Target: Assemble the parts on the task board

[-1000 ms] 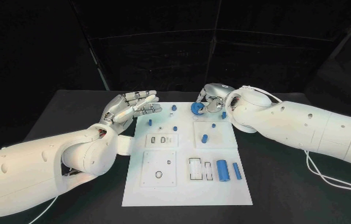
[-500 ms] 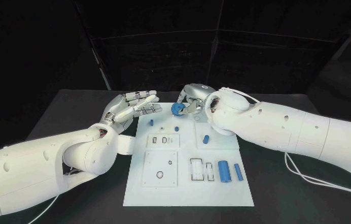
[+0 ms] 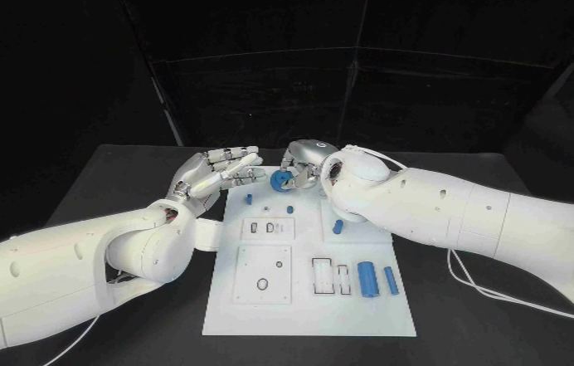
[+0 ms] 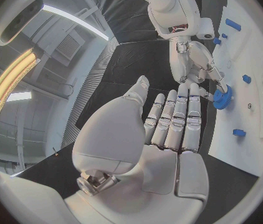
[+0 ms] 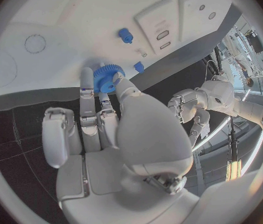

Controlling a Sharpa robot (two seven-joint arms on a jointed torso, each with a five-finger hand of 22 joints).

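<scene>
My right hand (image 3: 305, 163) grips a blue gear (image 3: 281, 182) over the far end of the white task board (image 3: 308, 300). The right wrist view has the blue gear (image 5: 108, 78) pinched at the fingertips of the right hand (image 5: 100, 119), just above the board. My left hand (image 3: 219, 173) hovers open beside the board's far left corner, fingers straight and apart, holding nothing; in the left wrist view the left hand (image 4: 169, 129) is flat and the gear (image 4: 222, 97) lies just beyond its fingertips. Two blue cylinders (image 3: 366, 279) lie at the board's near right. Small blue pegs (image 3: 289, 210) stand mid-board.
A blue piece (image 3: 338, 226) lies on the right middle plate. Rectangular slots (image 3: 270, 228) and an oval recess (image 3: 260, 284) mark the inset plates. Black table (image 3: 479, 300) surrounds the board, with a white cable (image 3: 479, 287) trailing on the right.
My right hand has carried the blue gear leftward along the board's far end, toward my left hand. The left hand has stayed almost still.
</scene>
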